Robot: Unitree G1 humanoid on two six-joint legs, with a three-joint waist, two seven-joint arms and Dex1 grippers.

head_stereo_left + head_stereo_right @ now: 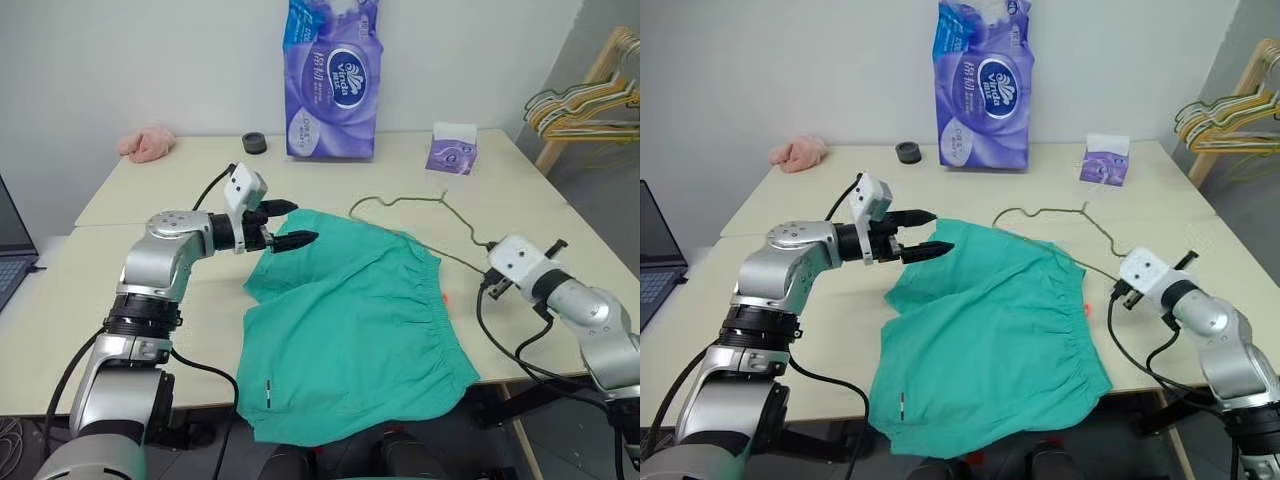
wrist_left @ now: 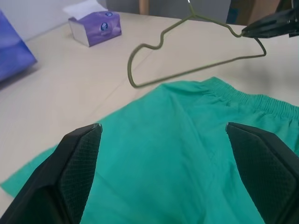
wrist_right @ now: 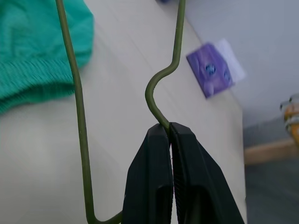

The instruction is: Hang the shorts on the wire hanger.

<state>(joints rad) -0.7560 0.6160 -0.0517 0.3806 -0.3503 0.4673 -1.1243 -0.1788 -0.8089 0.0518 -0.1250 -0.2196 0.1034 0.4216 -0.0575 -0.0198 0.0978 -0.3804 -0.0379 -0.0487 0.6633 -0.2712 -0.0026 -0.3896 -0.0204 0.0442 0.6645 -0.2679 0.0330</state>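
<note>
Right end effector (image 3: 170,128) pinched on wire hanger (image 3: 161,88) beside shorts (image 1: 350,330).

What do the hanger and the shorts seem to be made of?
The hanger: thin bare wire, likely metal, with a dull olive-bronze finish; it keeps sharp bends. The shorts: soft teal woven cloth, matte, perhaps cotton or a blend; it lies in folds and gathers at the elastic waistband.

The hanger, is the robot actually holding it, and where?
Yes. The right gripper is shut on the hanger, pinching the wire at a bend. The left gripper is open over the shorts, holding nothing.
</note>
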